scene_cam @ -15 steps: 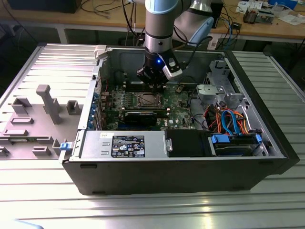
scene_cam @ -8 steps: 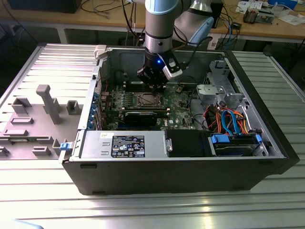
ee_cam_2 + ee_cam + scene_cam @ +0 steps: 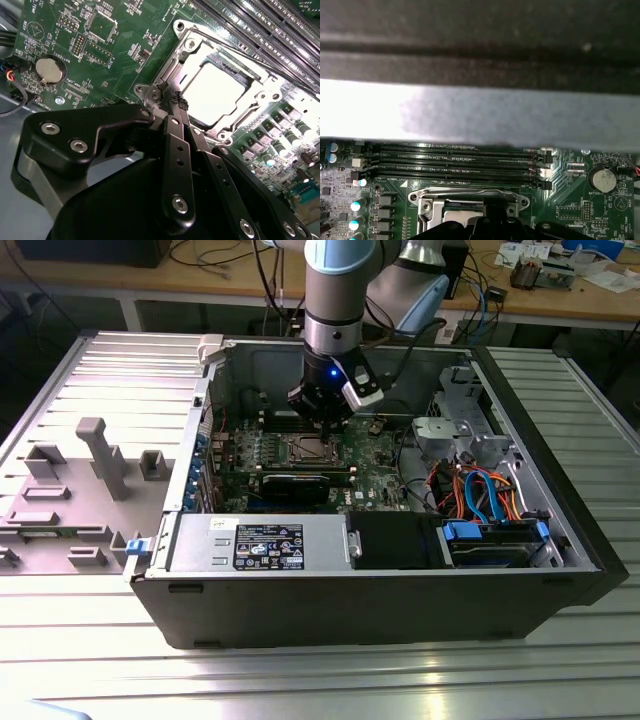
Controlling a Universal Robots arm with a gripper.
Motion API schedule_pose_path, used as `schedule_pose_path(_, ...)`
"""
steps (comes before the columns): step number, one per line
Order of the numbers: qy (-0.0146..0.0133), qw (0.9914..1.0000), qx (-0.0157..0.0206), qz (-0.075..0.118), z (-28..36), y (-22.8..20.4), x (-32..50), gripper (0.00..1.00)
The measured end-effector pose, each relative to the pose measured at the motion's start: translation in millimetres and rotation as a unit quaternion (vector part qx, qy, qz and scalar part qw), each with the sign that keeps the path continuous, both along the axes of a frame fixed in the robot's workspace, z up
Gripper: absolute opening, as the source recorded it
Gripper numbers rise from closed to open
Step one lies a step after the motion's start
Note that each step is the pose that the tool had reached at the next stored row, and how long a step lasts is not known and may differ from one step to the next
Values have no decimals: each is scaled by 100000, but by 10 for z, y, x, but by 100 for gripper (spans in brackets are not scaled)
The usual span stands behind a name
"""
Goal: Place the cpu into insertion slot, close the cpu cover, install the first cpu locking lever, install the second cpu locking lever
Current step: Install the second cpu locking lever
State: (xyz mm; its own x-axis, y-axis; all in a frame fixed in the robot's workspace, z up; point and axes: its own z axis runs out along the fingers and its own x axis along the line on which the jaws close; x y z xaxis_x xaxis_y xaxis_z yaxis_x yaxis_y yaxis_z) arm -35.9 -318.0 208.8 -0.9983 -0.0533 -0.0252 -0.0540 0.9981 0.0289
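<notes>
The cpu [image 3: 212, 92] lies flat in the insertion slot [image 3: 310, 448] on the green board, its silver top glaring in the light. The cpu cover [image 3: 220, 54] lies down around it as a silver frame. In the first wrist view a silver bar [image 3: 470, 190] runs across the socket's edge nearest the memory slots. My gripper [image 3: 177, 102] is shut with nothing seen between its fingers. Its tips sit at a corner of the socket, just off the cover's edge. In the exterior view the gripper [image 3: 325, 412] hangs low inside the case, right above the socket.
Long black memory slots [image 3: 455, 162] run beside the socket. A coin battery [image 3: 50, 70] sits on the board. A black expansion card [image 3: 300, 483], a silver-grey power supply [image 3: 260, 543], drive cages and coloured cables [image 3: 480, 490] crowd the case. Grey fixtures [image 3: 100, 455] stand outside, at the exterior view's left.
</notes>
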Motion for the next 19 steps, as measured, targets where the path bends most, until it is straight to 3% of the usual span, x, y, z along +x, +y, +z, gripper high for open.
schedule_pose_path(19,-2,100000,-5,12,26,-29,1,11)
